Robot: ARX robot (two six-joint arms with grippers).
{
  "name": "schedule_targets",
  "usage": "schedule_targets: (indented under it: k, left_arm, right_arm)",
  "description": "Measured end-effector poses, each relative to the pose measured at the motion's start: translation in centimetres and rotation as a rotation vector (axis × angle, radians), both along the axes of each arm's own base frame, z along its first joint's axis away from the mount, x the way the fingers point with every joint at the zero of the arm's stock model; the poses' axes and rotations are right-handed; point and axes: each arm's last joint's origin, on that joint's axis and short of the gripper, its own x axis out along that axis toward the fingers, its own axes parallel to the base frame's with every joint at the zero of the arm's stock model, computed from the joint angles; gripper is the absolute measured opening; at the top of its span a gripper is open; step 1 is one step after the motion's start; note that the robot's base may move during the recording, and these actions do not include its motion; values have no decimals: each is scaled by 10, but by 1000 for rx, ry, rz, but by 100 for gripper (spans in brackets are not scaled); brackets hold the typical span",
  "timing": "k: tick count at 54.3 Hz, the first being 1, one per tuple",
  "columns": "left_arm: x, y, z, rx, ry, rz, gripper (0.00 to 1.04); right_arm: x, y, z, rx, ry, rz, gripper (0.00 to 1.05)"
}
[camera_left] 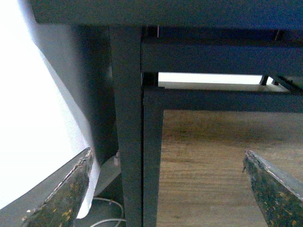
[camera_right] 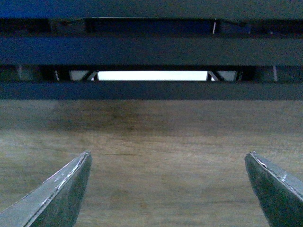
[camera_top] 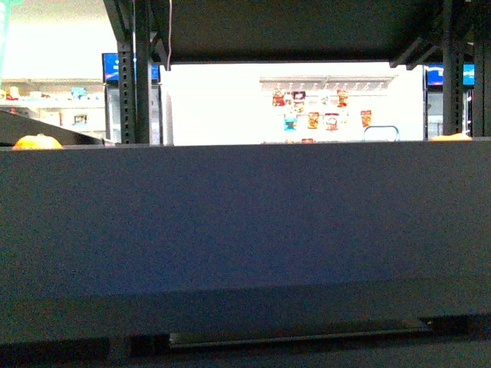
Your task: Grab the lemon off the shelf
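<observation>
The lemon is out of view in every frame. In the front view the dark front wall of a shelf (camera_top: 245, 222) tray fills most of the picture, and neither arm shows there. My left gripper (camera_left: 166, 153) is open with nothing between its fingers, low beside a black upright of the shelf (camera_left: 128, 118) and above wood-look floor. Open and empty too, my right gripper (camera_right: 168, 154) hangs over the same floor, facing the shelf's (camera_right: 151, 49) low horizontal rails.
The top of a round orange fruit peeks over the tray rim at far left, and another orange fruit (camera_top: 453, 137) at far right. A higher tray (camera_top: 276, 27) hangs overhead. A white cable (camera_left: 102, 210) lies by the upright's foot. Bright store shelving stands behind.
</observation>
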Motion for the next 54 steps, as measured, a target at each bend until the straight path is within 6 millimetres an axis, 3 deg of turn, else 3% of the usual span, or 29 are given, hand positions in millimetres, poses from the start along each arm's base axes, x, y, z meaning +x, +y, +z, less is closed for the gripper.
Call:
schedule_targets:
  k: [54]
  left_arm:
    - [0,0,0,0,0,0,97]
  right_arm:
    - [0,0,0,3,1,1,97]
